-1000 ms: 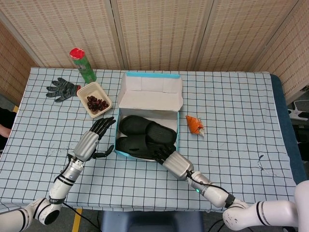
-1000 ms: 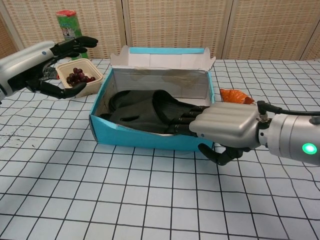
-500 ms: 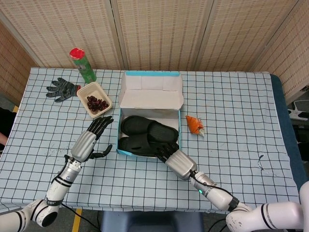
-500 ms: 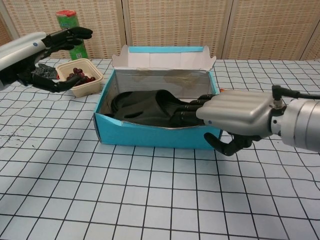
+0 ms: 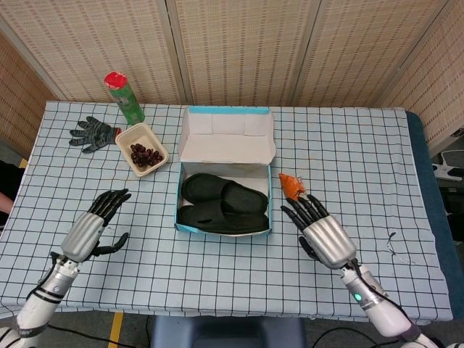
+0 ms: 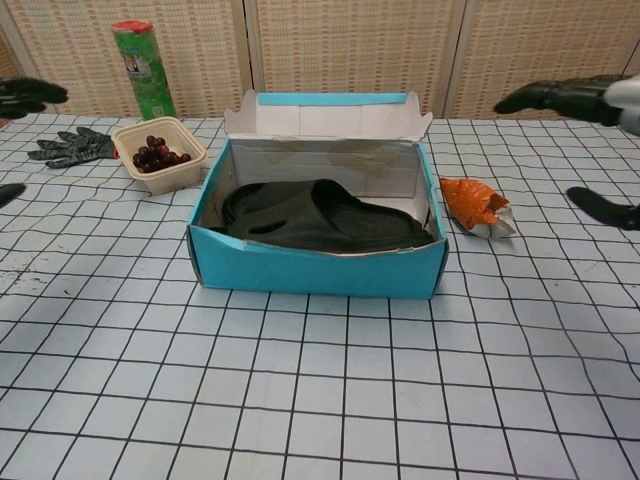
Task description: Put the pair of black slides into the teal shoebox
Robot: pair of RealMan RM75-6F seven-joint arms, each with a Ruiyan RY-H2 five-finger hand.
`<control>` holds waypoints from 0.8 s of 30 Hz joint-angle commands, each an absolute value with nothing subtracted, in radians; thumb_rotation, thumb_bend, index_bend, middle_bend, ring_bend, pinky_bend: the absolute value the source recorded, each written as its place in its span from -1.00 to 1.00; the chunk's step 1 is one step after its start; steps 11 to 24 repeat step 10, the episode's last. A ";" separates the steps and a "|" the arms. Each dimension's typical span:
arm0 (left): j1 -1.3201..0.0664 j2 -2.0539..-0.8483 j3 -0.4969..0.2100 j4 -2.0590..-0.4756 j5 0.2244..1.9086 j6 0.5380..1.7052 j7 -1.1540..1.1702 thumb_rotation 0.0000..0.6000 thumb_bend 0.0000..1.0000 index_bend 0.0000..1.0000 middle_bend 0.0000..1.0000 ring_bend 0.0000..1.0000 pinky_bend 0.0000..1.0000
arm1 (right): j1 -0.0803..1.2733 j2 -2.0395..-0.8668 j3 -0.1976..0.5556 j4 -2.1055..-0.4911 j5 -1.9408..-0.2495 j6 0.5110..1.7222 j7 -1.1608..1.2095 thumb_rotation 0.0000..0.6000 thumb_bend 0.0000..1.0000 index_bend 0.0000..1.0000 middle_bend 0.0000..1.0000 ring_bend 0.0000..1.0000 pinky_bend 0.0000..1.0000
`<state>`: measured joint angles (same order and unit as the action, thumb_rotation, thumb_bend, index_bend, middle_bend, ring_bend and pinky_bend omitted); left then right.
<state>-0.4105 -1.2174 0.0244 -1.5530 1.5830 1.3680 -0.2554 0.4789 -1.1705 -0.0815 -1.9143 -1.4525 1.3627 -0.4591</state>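
Observation:
Both black slides (image 5: 222,204) (image 6: 315,216) lie side by side inside the teal shoebox (image 5: 222,228) (image 6: 315,272), whose lid stands open at the back. My left hand (image 5: 90,226) hovers open over the table, well to the left of the box, fingers spread. To the right of the box my right hand (image 5: 324,234) is open too, empty and apart from it. The chest view catches only dark fingertips (image 6: 555,97) at the frame edges.
An orange crumpled wrapper (image 5: 292,187) (image 6: 478,205) lies just right of the box. A tub of dark grapes (image 5: 143,151) (image 6: 158,154), a green can with a red lid (image 5: 124,97) and a grey glove (image 5: 94,133) sit at the back left.
My right hand has pulled out of the box's front edge and swung off to the right. My left hand has drawn back to the left and toward the table's front.

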 commanded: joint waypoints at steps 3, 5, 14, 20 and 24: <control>-0.221 -1.206 0.072 -1.519 1.499 1.509 -0.017 0.97 -0.12 -1.00 -1.00 -1.00 -0.99 | 0.195 -1.233 -0.151 -1.660 -1.510 1.659 -0.357 1.00 -0.15 -1.00 -1.00 -1.00 -1.00; -0.198 -1.218 0.048 -1.521 1.499 1.567 0.035 1.00 -0.13 -1.00 -1.00 -1.00 -0.99 | 0.183 -1.226 -0.150 -1.644 -1.509 1.646 -0.327 1.00 -0.16 -1.00 -1.00 -1.00 -1.00; -0.185 -1.224 0.026 -1.514 1.500 1.580 0.027 1.00 -0.13 -1.00 -1.00 -1.00 -0.99 | 0.167 -1.209 -0.116 -1.657 -1.504 1.645 -0.288 1.00 -0.17 -1.00 -1.00 -1.00 -1.00; -0.185 -1.224 0.026 -1.514 1.500 1.580 0.027 1.00 -0.13 -1.00 -1.00 -1.00 -0.99 | 0.167 -1.209 -0.116 -1.657 -1.504 1.645 -0.288 1.00 -0.17 -1.00 -1.00 -1.00 -1.00; -0.185 -1.224 0.026 -1.514 1.500 1.580 0.027 1.00 -0.13 -1.00 -1.00 -1.00 -0.99 | 0.167 -1.209 -0.116 -1.657 -1.504 1.645 -0.288 1.00 -0.17 -1.00 -1.00 -1.00 -1.00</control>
